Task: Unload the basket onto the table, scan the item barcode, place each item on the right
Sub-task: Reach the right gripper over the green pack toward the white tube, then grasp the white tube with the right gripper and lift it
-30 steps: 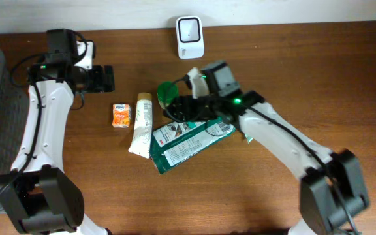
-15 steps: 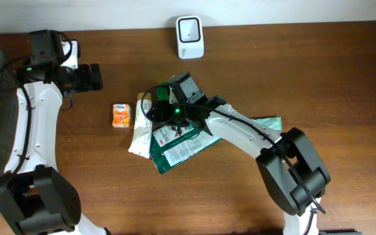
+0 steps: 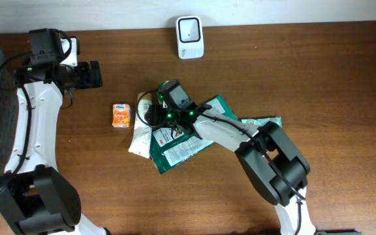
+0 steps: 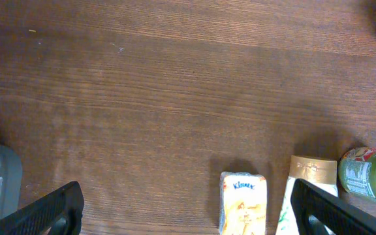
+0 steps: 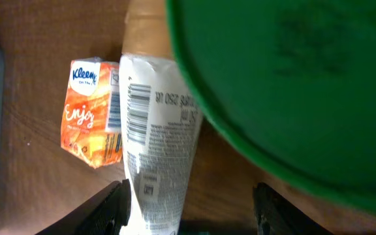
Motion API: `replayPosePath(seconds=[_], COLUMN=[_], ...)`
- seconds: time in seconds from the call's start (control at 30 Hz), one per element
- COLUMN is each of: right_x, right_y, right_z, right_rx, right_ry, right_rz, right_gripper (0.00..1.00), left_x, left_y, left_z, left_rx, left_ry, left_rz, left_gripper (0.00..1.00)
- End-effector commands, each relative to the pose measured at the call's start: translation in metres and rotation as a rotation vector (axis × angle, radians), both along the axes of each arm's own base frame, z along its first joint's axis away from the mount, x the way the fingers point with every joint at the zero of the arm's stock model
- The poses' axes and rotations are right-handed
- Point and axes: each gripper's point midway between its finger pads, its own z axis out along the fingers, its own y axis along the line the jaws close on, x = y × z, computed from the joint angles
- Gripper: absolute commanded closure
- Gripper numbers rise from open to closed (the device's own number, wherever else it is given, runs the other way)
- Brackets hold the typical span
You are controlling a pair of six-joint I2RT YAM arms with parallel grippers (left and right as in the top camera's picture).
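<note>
item: likely the tube point(image 3: 139, 134), flat on the bench point(image 3: 286, 65) between Kleenex pack point(image 3: 121, 115) and green pouch point(image 3: 181, 147); scanner point(image 3: 189, 37) well apart, at the far edge.
handling: judge it light, soft, squashy, slick-skinned; you'd take it across the firmer cap end and keep the barcode point(image 5: 136, 108) uncovered.
right end effector point(image 5: 196, 209): fingers apart, straddling the tube's body, clamped on nothing you can see.
left end effector point(image 4: 188, 212): spread wide, empty, off to the left.
right wrist only: barcode faces up; green bottle point(image 5: 292, 85) crowds the frame.
overhead only: scanner and your route to it; bottle hard to make out under the arm.

Matt wood-grain table point(image 3: 318, 78), glossy pouch point(image 3: 175, 153)
</note>
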Motion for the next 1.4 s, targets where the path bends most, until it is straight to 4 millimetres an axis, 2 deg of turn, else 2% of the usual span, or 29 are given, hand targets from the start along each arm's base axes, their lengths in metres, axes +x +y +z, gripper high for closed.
replayPosePath(seconds=[0.0, 0.07, 0.17, 0.2, 0.33, 0.43, 0.63, 0.83, 0.87, 0.97, 1.0, 1.03, 1.17, 1.3, 1.37], right_x=[-0.001, -0.003, -0.004, -0.005, -0.010, -0.015, -0.019, -0.029, -0.030, -0.028, -0.022, -0.019, -0.020, -0.009, -0.005], right_y=[0.016, 0.023, 0.024, 0.025, 0.024, 0.027, 0.028, 0.015, 0.006, -0.029, -0.065, -0.088, -0.158, -0.206, -0.222], right_z=[-0.009, -0.011, -0.014, -0.015, -0.018, -0.008, 0.039, 0.111, 0.125, 0.149, 0.160, 0.164, 0.164, 0.158, 0.152], right_rx=[-0.007, 0.000, -0.023, -0.026, -0.039, -0.072, -0.211, -0.326, -0.363, -0.514, -0.641, -0.711, -0.840, -0.877, -0.885], right_ry=[-0.044, -0.055, -0.071, -0.071, -0.052, -0.039, -0.078, -0.133, -0.135, -0.143, -0.128, -0.111, 0.033, 0.123, 0.156], right_rz=[0.030, 0.044, 0.034, 0.034, 0.040, 0.115, 0.312, 0.474, 0.472, 0.403, 0.265, 0.174, -0.015, -0.131, -0.164], right_gripper=[0.45, 0.49, 0.64, 0.66, 0.96, 0.96, 0.96, 0.96, 0.96, 0.96, 0.96, 0.96, 0.96, 0.96, 0.96], left_x=[0.004, 0.004, 0.005, 0.005, 0.005, 0.005, 0.005, 0.005, 0.005, 0.005, 0.005, 0.005, 0.005, 0.005, 0.005], left_y=[0.002, 0.002, 0.003, 0.003, 0.003, 0.003, 0.003, 0.003, 0.003, 0.003, 0.003, 0.003, 0.003, 0.003, 0.003], left_z=[-0.006, -0.008, -0.007, -0.007, -0.006, -0.006, -0.006, -0.006, -0.006, -0.007, -0.007, -0.007, -0.007, -0.007, -0.007], left_rx=[0.006, 0.006, 0.010, 0.010, 0.010, 0.010, 0.010, 0.010, 0.010, 0.010, 0.010, 0.010, 0.010, 0.010, 0.010], left_ry=[0.017, 0.021, 0.015, 0.014, 0.013, 0.013, 0.013, 0.013, 0.013, 0.014, 0.014, 0.014, 0.014, 0.014, 0.014], left_rz=[0.001, 0.001, 0.003, 0.003, 0.003, 0.003, 0.003, 0.003, 0.003, 0.003, 0.003, 0.003, 0.003, 0.003, 0.003], left_gripper=[0.01, 0.01, 0.01, 0.01, 0.01, 0.01, 0.01, 0.01, 0.01, 0.01, 0.01, 0.01, 0.01, 0.01, 0.01])
